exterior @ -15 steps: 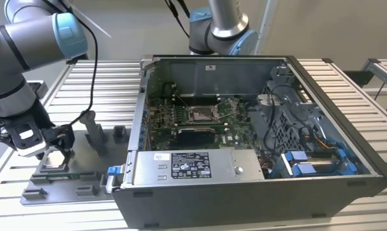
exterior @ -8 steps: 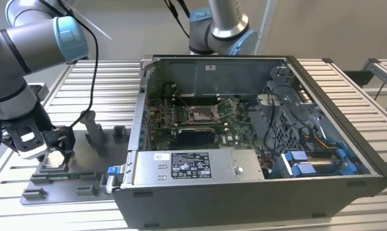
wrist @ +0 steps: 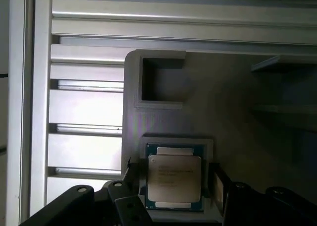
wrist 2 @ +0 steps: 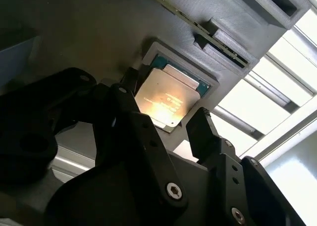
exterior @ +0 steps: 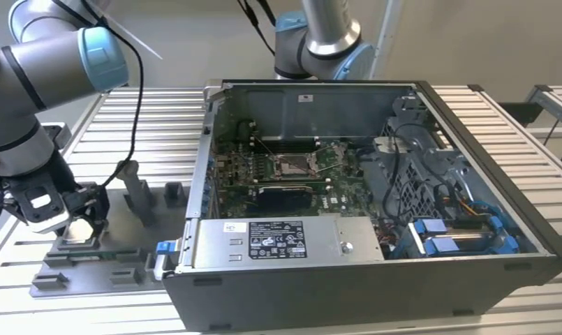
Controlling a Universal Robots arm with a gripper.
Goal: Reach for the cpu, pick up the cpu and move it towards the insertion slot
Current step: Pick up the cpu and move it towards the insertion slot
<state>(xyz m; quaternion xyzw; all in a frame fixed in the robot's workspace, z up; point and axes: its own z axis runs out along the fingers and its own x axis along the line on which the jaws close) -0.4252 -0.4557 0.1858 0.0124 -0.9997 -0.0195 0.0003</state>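
Reach stage. The gripper [exterior: 74,222] is shown low over the grey fixture plate [wrist: 237,107], at the exterior view's left. In both wrist views its jaws are seen spread, one finger on each side of the cpu [wrist 2: 171,94], which lies flat in its recess. Whether contact is made cannot be told. The reach is judged complete. Lifting and carriage to the insertion slot [exterior: 294,164], well apart inside the open computer case [exterior: 355,293], are not yet done.

The gripper [exterior: 79,225] hovers over the cpu [exterior: 76,232] (on grey fixture [exterior: 122,262]); insertion slot [exterior: 294,165] well apart.
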